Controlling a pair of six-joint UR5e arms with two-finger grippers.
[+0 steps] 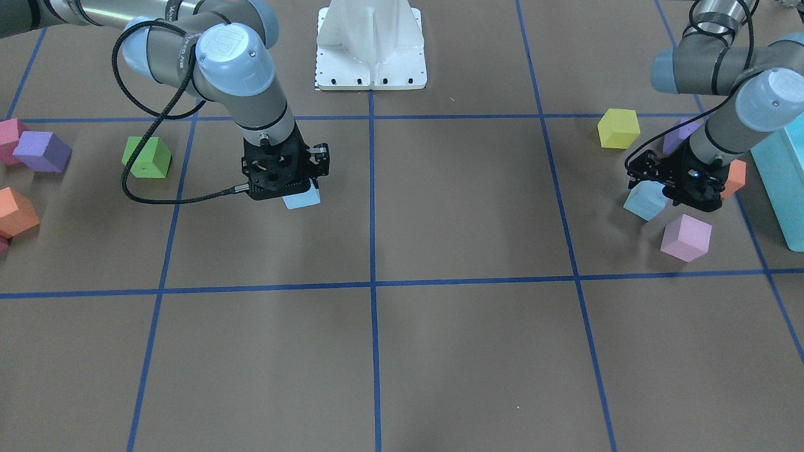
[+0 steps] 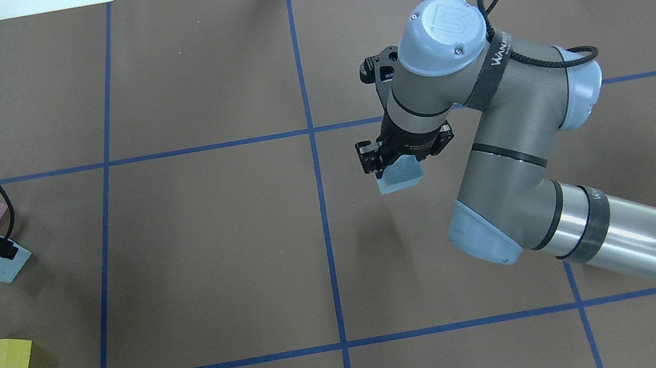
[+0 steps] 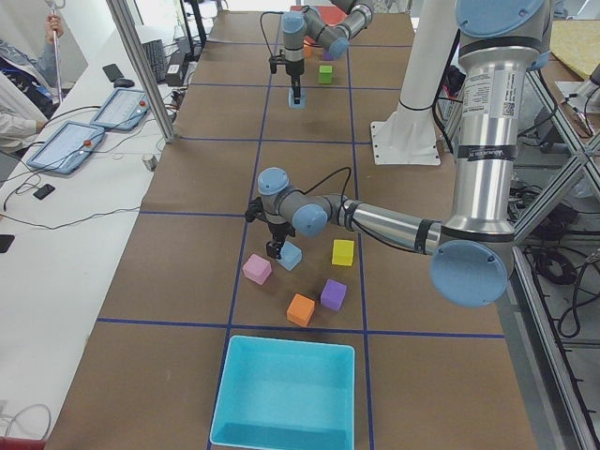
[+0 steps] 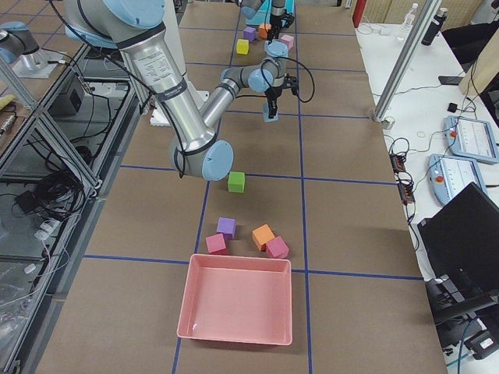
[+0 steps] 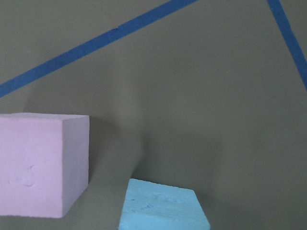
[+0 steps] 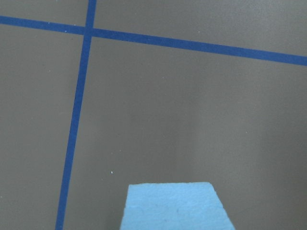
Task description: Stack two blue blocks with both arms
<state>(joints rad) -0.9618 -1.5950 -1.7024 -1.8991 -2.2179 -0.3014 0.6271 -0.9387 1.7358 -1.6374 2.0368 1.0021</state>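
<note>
1. The right arm (image 2: pixel 520 178) reaches to mid-table. The left arm (image 1: pixel 735 119) works far out on the robot's left, among loose cubes.
2. The right gripper (image 2: pixel 403 161) appears clenched on the first blue block (image 2: pixel 400 177), just right of the centre line. Whether the block is off the table cannot be told.
3. The left gripper (image 1: pixel 672 191) is down at the second blue block (image 1: pixel 644 201), overlapping its edge, with a pink cube (image 1: pixel 686 237) just beside. Its grip cannot be told.
4. The blocks lie well apart, the second to the robot's left of the first, and each arm is nearest its own. Being cubes, they have no long axis. Stacking probably means carrying one across toward the other.
5. A joint cap (image 2: pixel 446 24) bears the embossed "UR" logo. White lettering on a black strap (image 2: pixel 498 54) is only partly legible.
</note>
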